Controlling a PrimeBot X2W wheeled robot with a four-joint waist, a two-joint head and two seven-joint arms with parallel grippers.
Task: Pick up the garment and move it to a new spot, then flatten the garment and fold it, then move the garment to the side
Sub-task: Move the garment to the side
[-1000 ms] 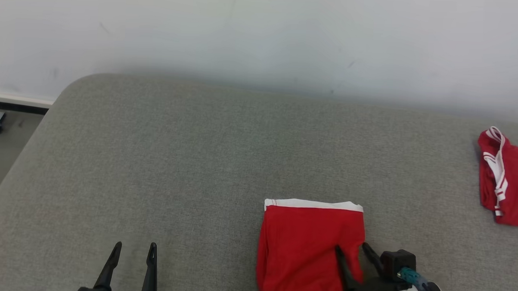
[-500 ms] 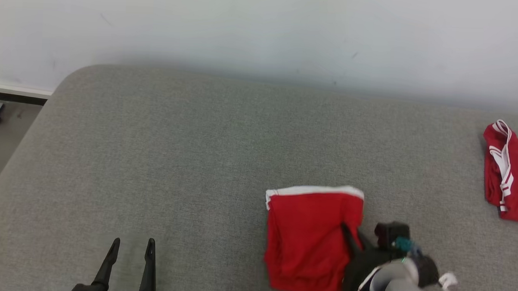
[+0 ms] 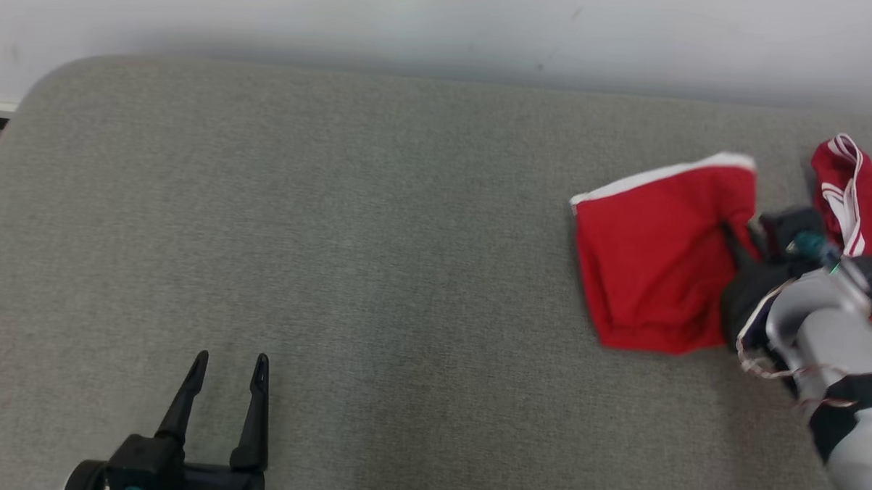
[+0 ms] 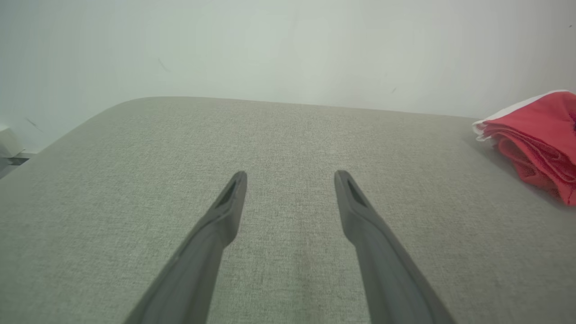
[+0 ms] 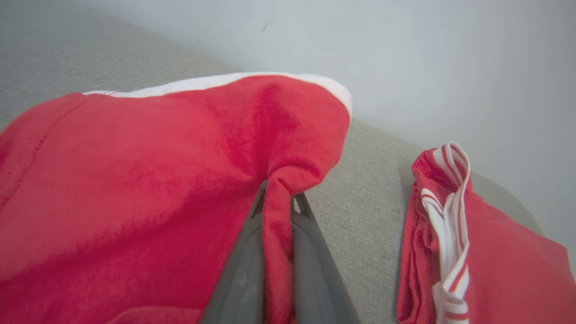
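The garment [image 3: 653, 267] is a folded red piece with a white band along its far edge, lying at the right of the grey cushion [image 3: 335, 234]. My right gripper [image 3: 733, 237] is shut on the garment's right edge, and a pinch of red cloth [image 5: 276, 216] shows between its fingers [image 5: 243, 270]. The same garment [image 4: 535, 135] shows at the right edge of the left wrist view. My left gripper [image 3: 225, 368] stands open at the lower left over bare cushion, its fingers [image 4: 225, 211] holding nothing.
A second red garment with white stripes [image 3: 855, 194] lies bunched at the far right, just beyond the held one [image 5: 450, 234]. A pale wall [image 3: 444, 20] runs behind the cushion. The cushion's rounded left corner [image 3: 28, 93] drops to the floor.
The right gripper closed on the garment's right edge and carried it right and away, close to the second garment. The head camera shifted too. The left gripper stayed open.
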